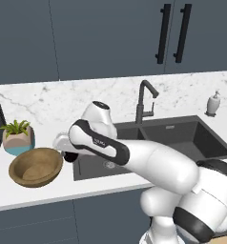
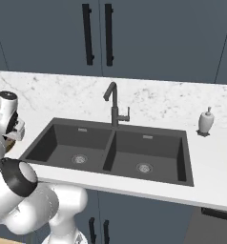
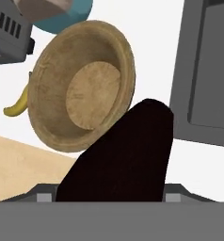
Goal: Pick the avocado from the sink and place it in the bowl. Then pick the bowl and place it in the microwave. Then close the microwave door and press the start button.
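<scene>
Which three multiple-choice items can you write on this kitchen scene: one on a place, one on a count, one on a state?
1. Where does the bowl stand?
A. in the sink
B. on the counter beside the sink
C. in the microwave

2. How many basins does the sink have?
A. one
B. two
C. three

3. What is the bowl's state?
A. empty
B. holding the avocado
C. upside down

Answers:
1 B: the bowl sits on the white counter, left of the sink.
2 B: a middle wall splits the sink into two basins.
3 A: its inside is bare, and the avocado is outside it.
</scene>
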